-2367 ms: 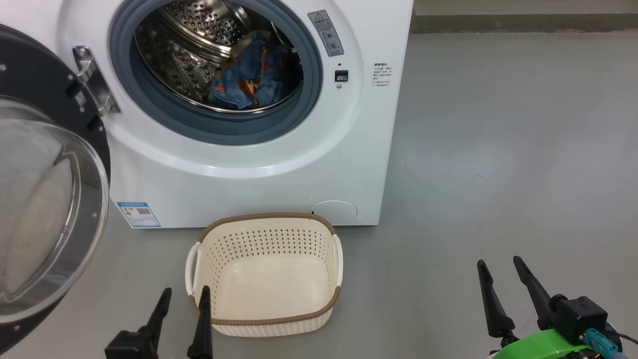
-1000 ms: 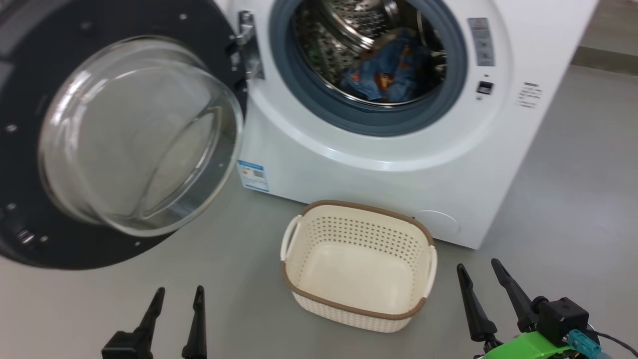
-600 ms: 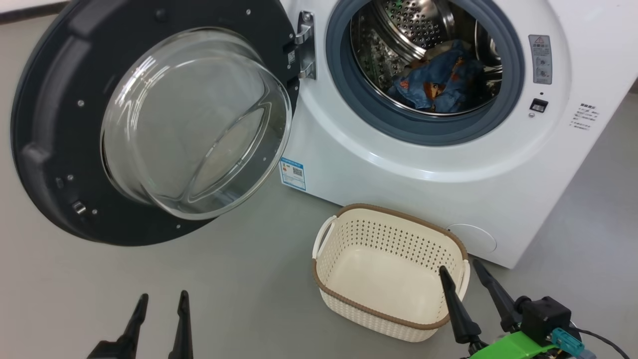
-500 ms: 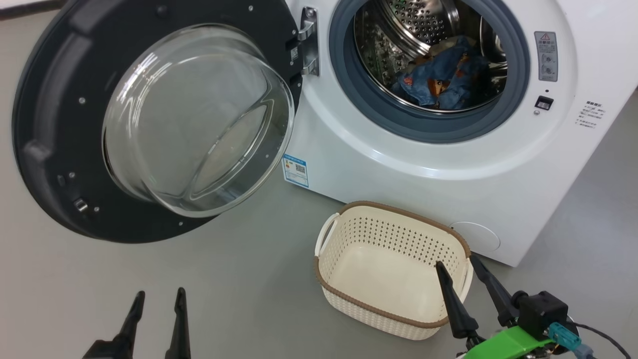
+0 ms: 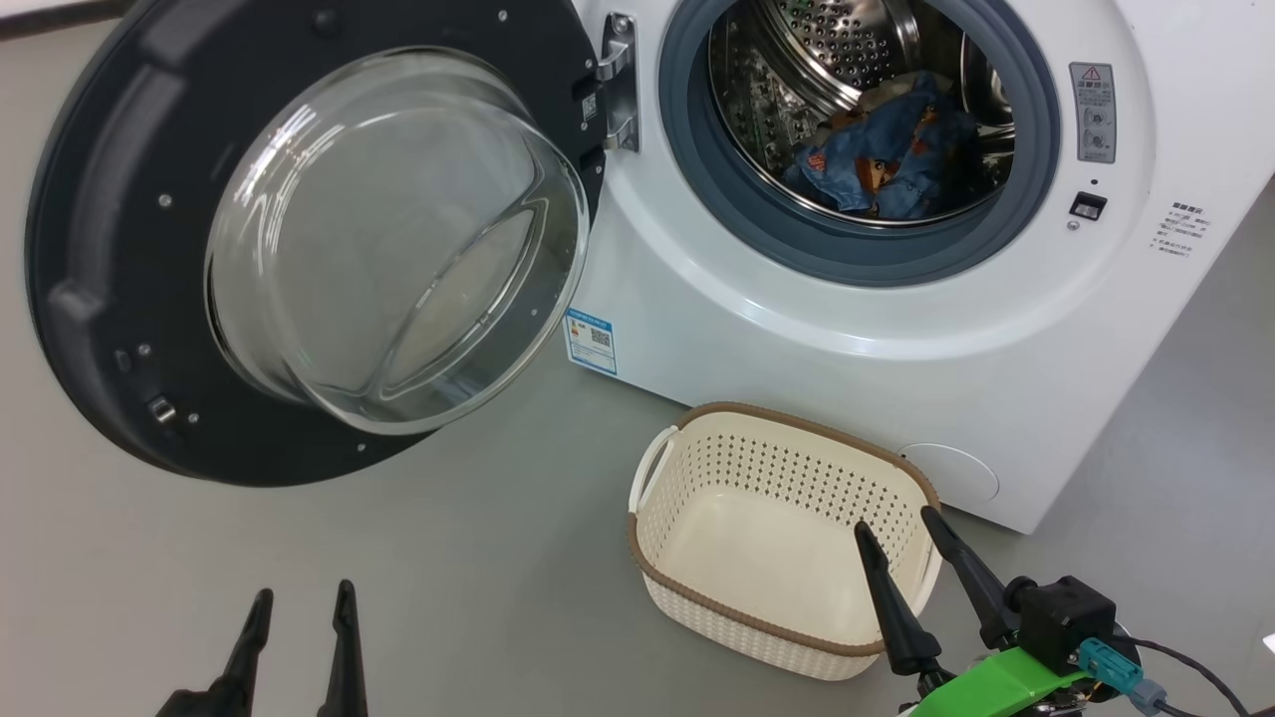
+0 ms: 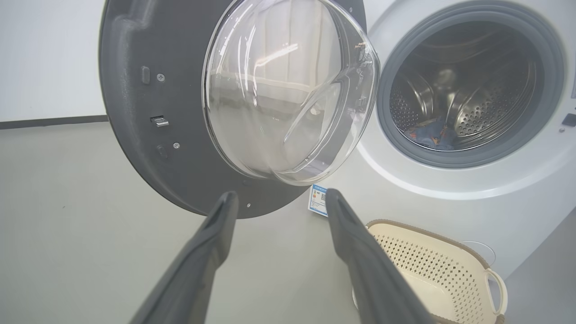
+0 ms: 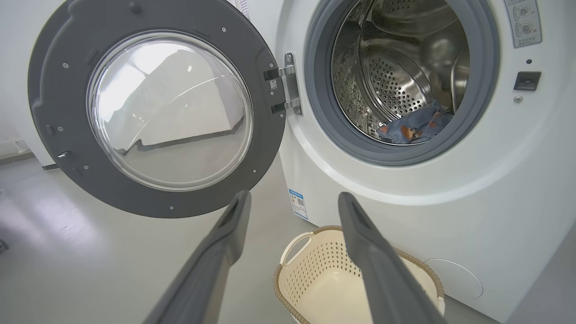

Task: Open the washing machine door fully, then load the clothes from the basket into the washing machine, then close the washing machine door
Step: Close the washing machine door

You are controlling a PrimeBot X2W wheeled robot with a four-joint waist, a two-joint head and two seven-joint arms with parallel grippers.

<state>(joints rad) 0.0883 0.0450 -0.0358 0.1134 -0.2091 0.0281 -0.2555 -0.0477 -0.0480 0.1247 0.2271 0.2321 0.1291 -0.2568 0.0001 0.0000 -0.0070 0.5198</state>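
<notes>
The washing machine door (image 5: 110, 249) stands swung wide to the left, its glass bowl (image 5: 388, 239) facing me. The clothes (image 5: 887, 149), blue with orange bears, lie inside the steel drum of the white washing machine (image 5: 797, 329). On the floor in front sits the cream basket (image 5: 797, 418) with nothing in it. My right gripper (image 5: 894, 520) hangs open over the basket's right end. My left gripper (image 5: 305, 592) is open at the lower left, below the door. The left wrist view shows the left gripper (image 6: 281, 194) before the door (image 6: 135, 112). In the right wrist view the right gripper (image 7: 294, 197) is above the basket (image 7: 315, 279).
Grey floor spreads to the left and below the door. A white wall with a dark skirting (image 6: 49, 121) runs behind the door. A blue label (image 5: 590, 339) and a round cover (image 5: 951, 473) sit low on the machine's front.
The head camera has swung left, bringing the whole door into view. The right gripper has moved over the basket's right end. The left gripper sits about as high as before.
</notes>
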